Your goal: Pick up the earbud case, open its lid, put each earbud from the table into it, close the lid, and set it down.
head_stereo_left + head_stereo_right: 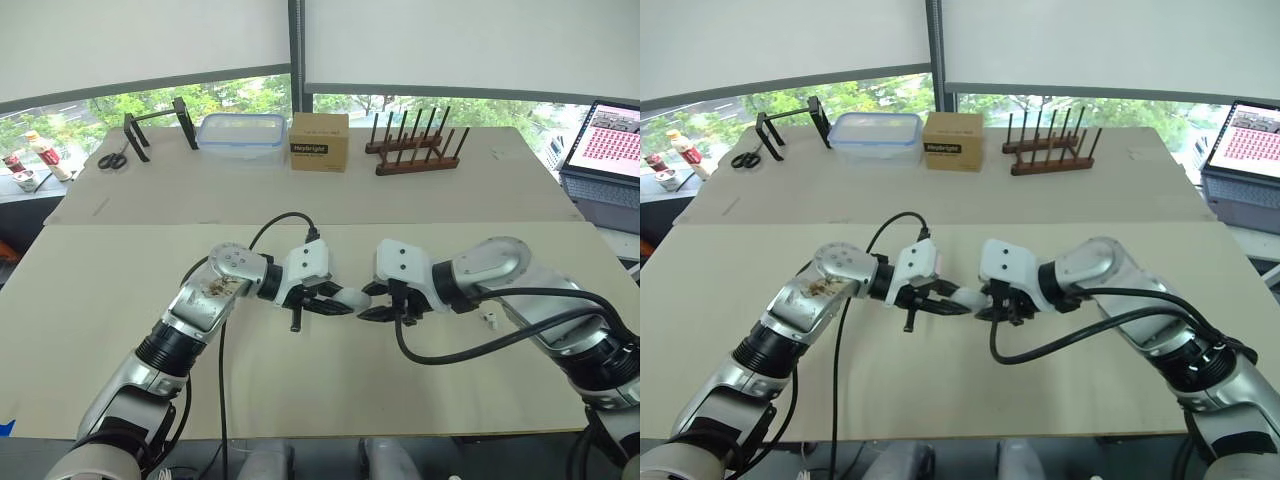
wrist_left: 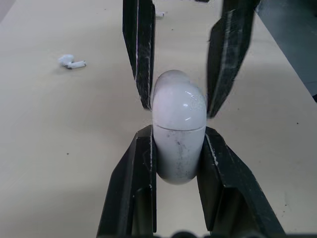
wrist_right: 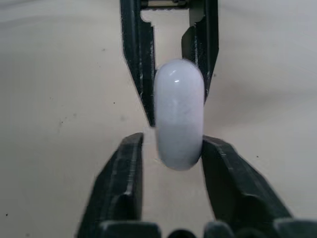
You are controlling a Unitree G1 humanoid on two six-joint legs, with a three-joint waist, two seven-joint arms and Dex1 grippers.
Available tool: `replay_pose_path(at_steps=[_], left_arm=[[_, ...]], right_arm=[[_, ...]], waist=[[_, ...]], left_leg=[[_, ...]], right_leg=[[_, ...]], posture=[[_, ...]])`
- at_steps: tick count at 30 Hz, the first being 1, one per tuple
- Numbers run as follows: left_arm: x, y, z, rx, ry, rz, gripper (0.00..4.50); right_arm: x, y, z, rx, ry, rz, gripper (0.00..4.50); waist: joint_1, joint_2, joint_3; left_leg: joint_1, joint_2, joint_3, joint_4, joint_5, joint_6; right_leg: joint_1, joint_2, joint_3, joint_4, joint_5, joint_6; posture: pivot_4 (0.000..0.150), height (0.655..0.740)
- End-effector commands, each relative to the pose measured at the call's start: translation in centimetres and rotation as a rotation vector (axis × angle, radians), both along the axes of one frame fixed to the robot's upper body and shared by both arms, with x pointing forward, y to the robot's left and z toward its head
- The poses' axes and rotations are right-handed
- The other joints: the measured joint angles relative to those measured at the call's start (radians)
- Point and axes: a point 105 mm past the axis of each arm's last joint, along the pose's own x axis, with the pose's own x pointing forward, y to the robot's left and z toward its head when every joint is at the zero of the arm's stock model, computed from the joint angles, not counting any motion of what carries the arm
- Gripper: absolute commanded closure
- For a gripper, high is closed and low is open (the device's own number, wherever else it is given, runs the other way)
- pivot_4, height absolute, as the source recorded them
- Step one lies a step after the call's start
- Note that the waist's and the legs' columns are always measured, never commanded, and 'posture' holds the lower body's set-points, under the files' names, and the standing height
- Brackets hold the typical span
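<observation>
Left gripper (image 1: 336, 303): clamped across the body of the small, glossy white plastic earbud case (image 2: 178, 134), held between both arms over the matte beige worktop (image 1: 110, 300). Right gripper (image 1: 378, 311): brackets the rounded lid end; whether it presses, I cannot tell. The earbud case looks light, rigid and slick, so it is best pinched on its flat faces, clear of the seam. A tiny white earbud (image 2: 72, 62) lies apart.

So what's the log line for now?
left gripper: holding earbud case | right gripper: at lid | lid: shut | earbud: on table
</observation>
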Motion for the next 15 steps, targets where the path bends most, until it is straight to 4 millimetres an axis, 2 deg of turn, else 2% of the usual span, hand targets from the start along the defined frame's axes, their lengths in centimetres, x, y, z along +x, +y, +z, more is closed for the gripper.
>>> replay_pose_path(at_steps=[1, 3, 9, 15], left_arm=[[-0.3, 0.5, 0.3, -0.056, 0.016, 0.031, 3.91], [-0.2, 0.7, 0.1, -0.117, 0.027, 0.062, 3.91], [-0.1, 0.0, 1.1, -0.406, 0.036, 0.131, 3.91], [-0.5, -0.7, 1.4, -0.472, 0.005, 0.109, 3.91]], right_arm=[[0.5, -1.4, 1.9, -0.02, -0.119, -0.012, 1.07], [0.6, -2.1, 2.4, -0.023, -0.164, -0.012, 0.36], [0.4, -1.9, 3.7, 0.07, -0.289, 0.061, 0.31], [0.2, -0.6, 4.5, 0.168, -0.331, 0.087, 0.31]], waist=[[-0.001, 0.0, 0.0], [-0.001, 0.0, 0.0], [0.0, 0.0, 0.0], [0.001, 0.0, 0.0]], left_leg=[[0.0, 0.0, 0.0, 0.0, 0.0, 0.0], [0.0, 0.0, 0.0, 0.0, 0.0, 0.0], [0.0, 0.0, 0.0, 0.0, 0.0, 0.0], [0.001, 0.0, 0.0, 0.001, 0.0, 0.0]], right_leg=[[0.0, 0.0, 0.0, 0.0, 0.0, 0.0], [0.0, 0.0, 0.0, 0.0, 0.0, 0.0], [0.0, 0.0, 0.0, 0.0, 0.0, 0.0], [0.0, 0.0, 0.001, 0.001, 0.0, 0.0]], posture=[[0.15, 0.74], [0.15, 0.74], [0.15, 0.74], [0.15, 0.74]])
